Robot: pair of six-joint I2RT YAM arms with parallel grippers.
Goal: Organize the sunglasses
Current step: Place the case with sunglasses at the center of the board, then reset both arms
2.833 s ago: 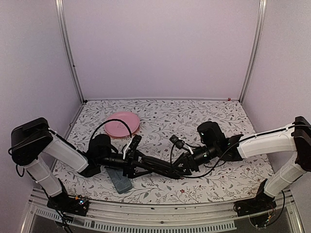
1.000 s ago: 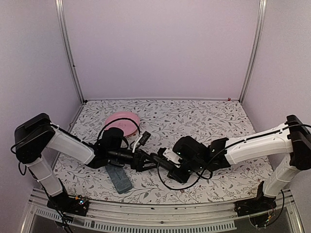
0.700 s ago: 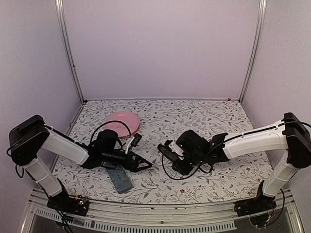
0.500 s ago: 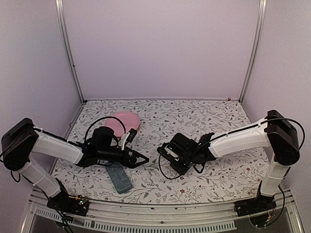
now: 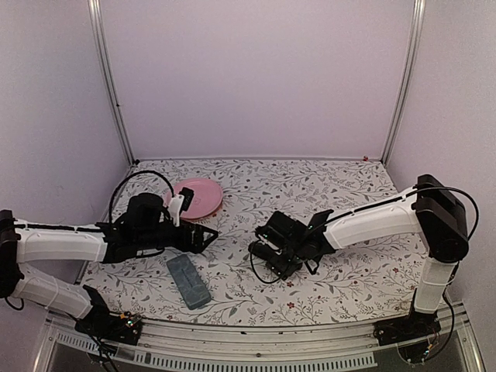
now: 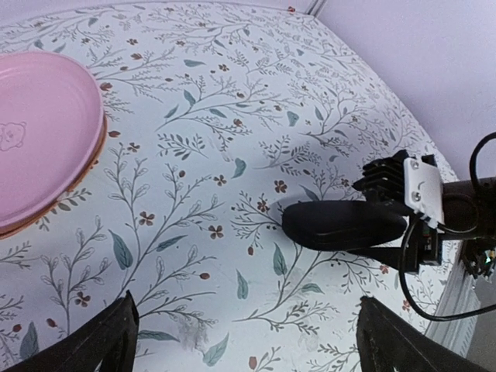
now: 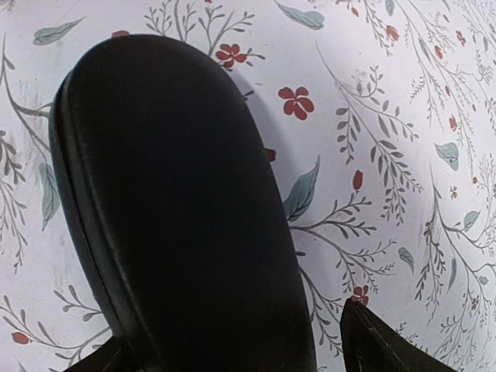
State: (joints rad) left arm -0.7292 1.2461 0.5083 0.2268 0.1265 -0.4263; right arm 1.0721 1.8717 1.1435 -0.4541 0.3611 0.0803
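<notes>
Neither pair of sunglasses shows in any view. The black oblong hard case (image 6: 341, 225) lies shut on the floral cloth and fills the right wrist view (image 7: 178, 209). My right gripper (image 5: 267, 253) is open, its jaws straddling the near end of that case (image 7: 240, 353); the right fingertip (image 7: 372, 341) stands clear of the case's edge. My left gripper (image 5: 208, 235) is open and empty, well above bare cloth left of the case (image 6: 256, 341). The grey-blue rectangular case (image 5: 188, 280) lies near the front, below the left gripper.
A pink plate (image 5: 198, 196) sits at the back left, also in the left wrist view (image 6: 39, 147). The right arm's cable (image 5: 260, 271) loops in the air beside its gripper. The frame posts (image 5: 108, 85) stand at the back corners.
The left arm has drawn back to the left, away from the black case, with its gripper open. The right gripper has come down toward the cloth with the case under it.
</notes>
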